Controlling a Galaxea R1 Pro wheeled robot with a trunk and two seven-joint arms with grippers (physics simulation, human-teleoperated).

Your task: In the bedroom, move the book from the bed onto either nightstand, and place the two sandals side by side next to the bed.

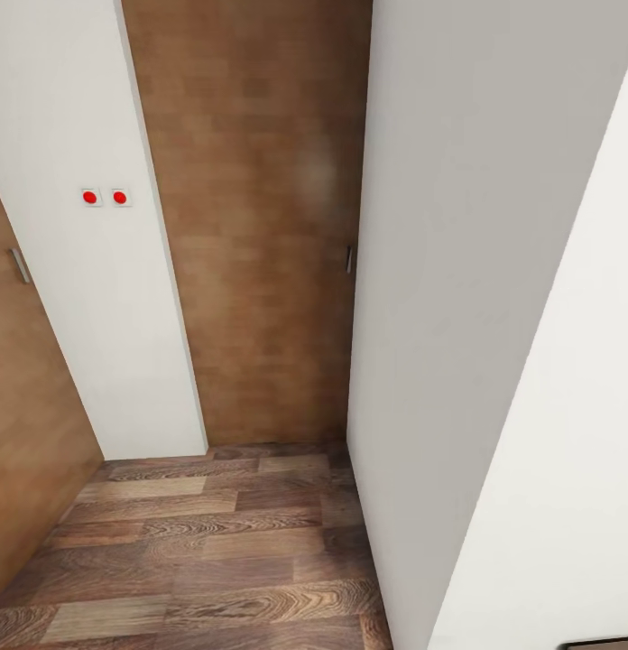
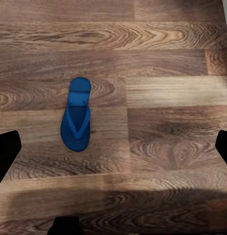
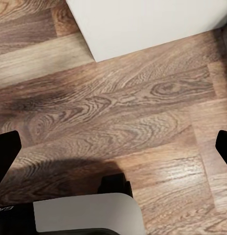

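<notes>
One bright blue sandal (image 2: 77,115) lies flat on the wood-plank floor (image 2: 162,98), sole down. My left gripper (image 2: 113,152) hangs above the floor, open, its dark fingertips (image 2: 7,152) far apart, and the sandal lies just ahead of them, apart from both. My right gripper (image 3: 113,149) is also open over bare floor (image 3: 133,107) with nothing between its fingers. The book, the bed and the nightstand are out of view.
Ahead, a tan wooden door (image 1: 260,226) with a small handle (image 1: 349,260) stands between white walls (image 1: 458,271). Another tan door (image 1: 25,406) is at the left, beside two red-dot switches (image 1: 105,197). A white wall foot (image 3: 143,24) lies near my right gripper.
</notes>
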